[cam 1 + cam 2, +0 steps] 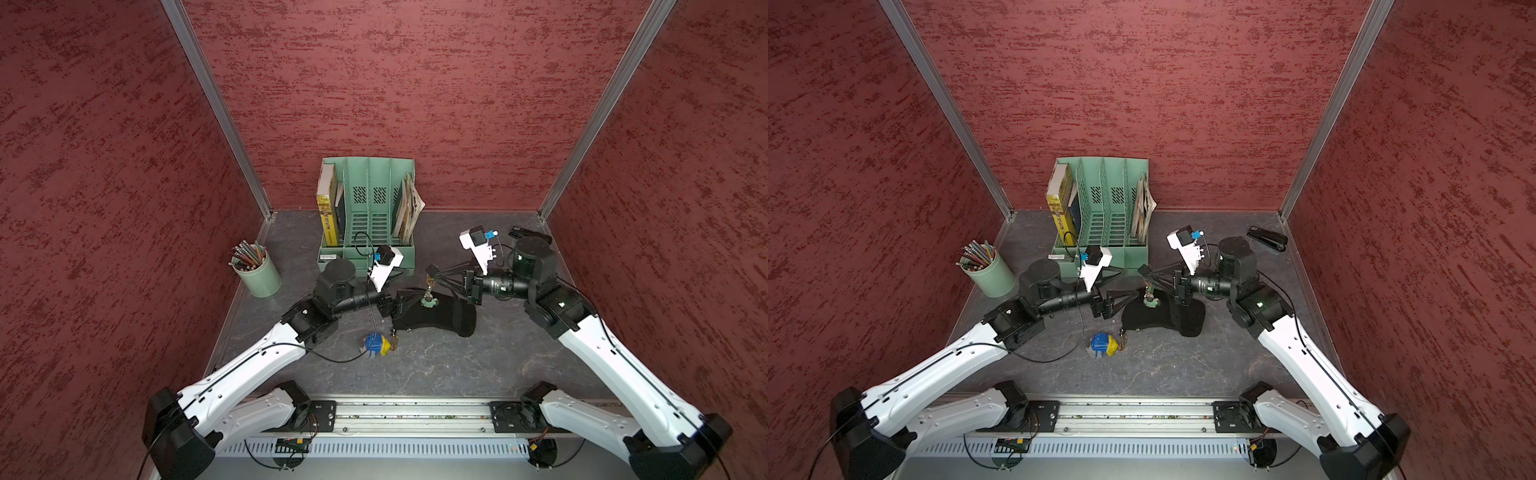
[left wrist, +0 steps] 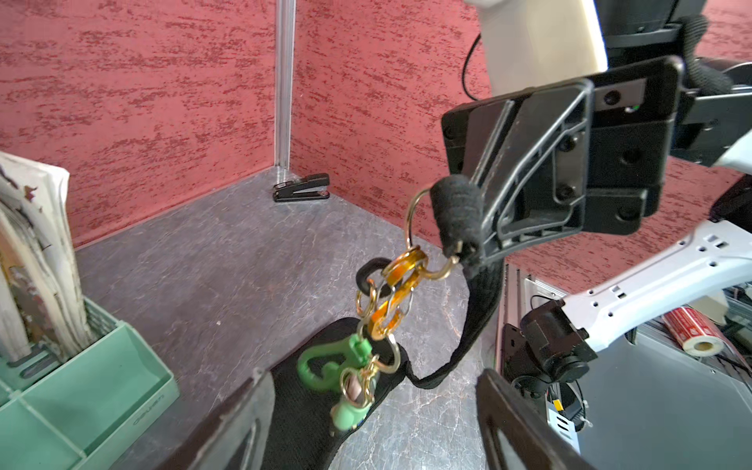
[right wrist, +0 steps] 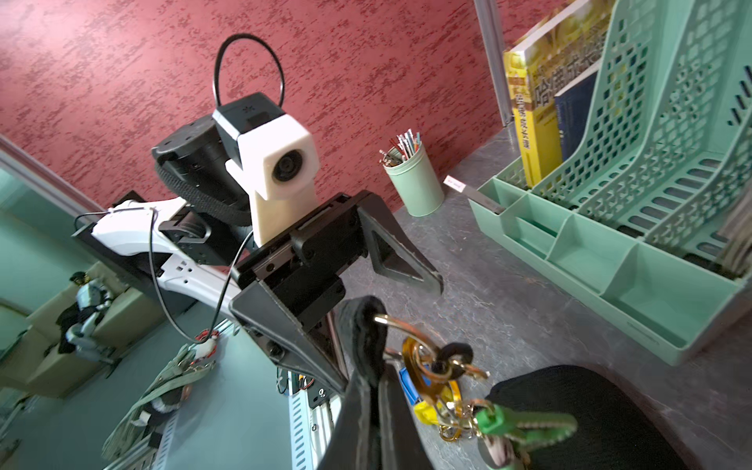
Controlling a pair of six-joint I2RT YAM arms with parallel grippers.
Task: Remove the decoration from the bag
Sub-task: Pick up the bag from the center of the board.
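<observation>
R gripper [image 1: 432, 272] pinches strap [image 2: 476, 309] just above bag [image 1: 440, 316], green decoration [image 2: 325, 362] hanging over bag, L gripper [image 1: 413, 284] spread beside bag.

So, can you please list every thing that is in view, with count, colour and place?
bag: one, black, centre
strap: one, black, lifted above bag
charm: one, green, hanging under strap
toy figure: one, blue-yellow, before bag
file organiser: one, green, at back
books: two, yellow, dark blue, left slot
papers: several, pale, right slot
pencil cup: one, green, left side
stapler: one, black, far right corner
left gripper: black, open, by charm
right gripper: black, shut on strap
</observation>
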